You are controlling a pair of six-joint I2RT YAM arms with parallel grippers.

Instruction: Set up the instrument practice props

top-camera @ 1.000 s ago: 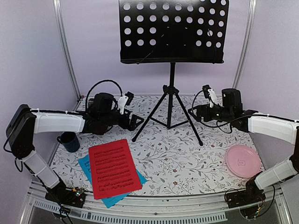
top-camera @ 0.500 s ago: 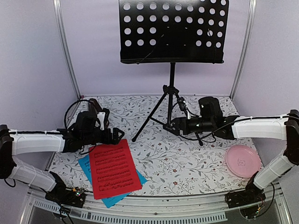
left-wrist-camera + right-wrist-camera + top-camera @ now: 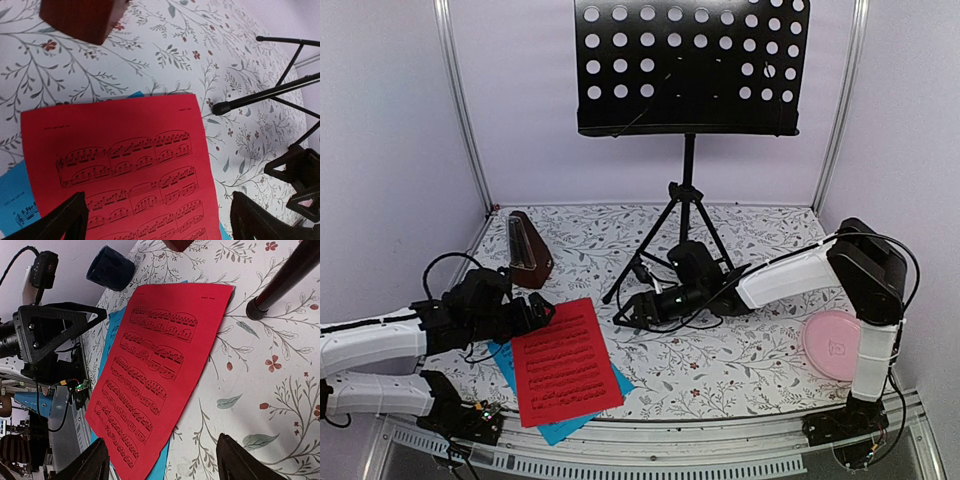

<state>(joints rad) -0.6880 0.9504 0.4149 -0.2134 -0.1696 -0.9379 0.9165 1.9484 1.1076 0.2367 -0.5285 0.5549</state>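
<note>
1. My left gripper [image 3: 538,312] is spread wide. In its wrist view the jaws stand far apart with nothing clasped between them, only the red sheet [image 3: 120,160] below
2. It sits low at the far left corner of that sheet. I cannot tell whether the tips touch the paper
3. My right gripper [image 3: 625,312] is only partly open and empty. It is low over the table [image 3: 720,350], just beside the foot of the front-left tripod leg [image 3: 257,307] and aimed toward the red sheet
4. The red sheet lies flat at the near left of the table, printed side up, on top of the cyan sheet [image 3: 508,358] — the cyan one peeks out along the left and near edges
5. The music stand [image 3: 690,65] is upright at the rear middle, with its legs planted on the floral cloth
6. The metronome [image 3: 527,250] stands upright at the far left, beyond my left gripper and apart from the sheets
7. The mug [image 3: 110,267] sits just past the sheets — the plate [image 3: 840,345] lies at the near right, well away from both grippers
</note>
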